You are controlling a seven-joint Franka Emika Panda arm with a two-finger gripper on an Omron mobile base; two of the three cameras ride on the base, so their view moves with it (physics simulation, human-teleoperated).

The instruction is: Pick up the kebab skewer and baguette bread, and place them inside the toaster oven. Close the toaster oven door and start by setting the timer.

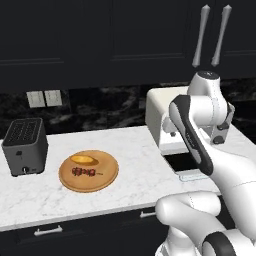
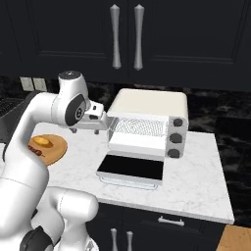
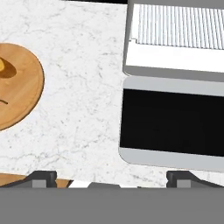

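Note:
The kebab skewer (image 1: pixel 85 172) and the golden baguette bread (image 1: pixel 84 159) lie side by side on a round wooden plate (image 1: pixel 107 180) in the left base view. The cream-white toaster oven (image 2: pixel 147 103) stands to the right with its wire rack (image 2: pixel 137 126) showing. The toaster oven door (image 2: pixel 130 167) lies folded down flat on the counter, black glass up. My gripper (image 3: pixel 111 178) hangs open and empty above the counter, between the plate (image 3: pixel 22 92) and the door (image 3: pixel 173 120). In the hand view, an edge of the baguette (image 3: pixel 5 68) peeks in at the left.
A dark grey two-slot toaster (image 1: pixel 25 145) stands at the counter's far left. Three knobs (image 2: pixel 175 138) run down the oven's right side. White marble counter (image 3: pixel 83 100) lies bare between plate and oven. Dark cabinets with long handles (image 2: pixel 126 37) hang above.

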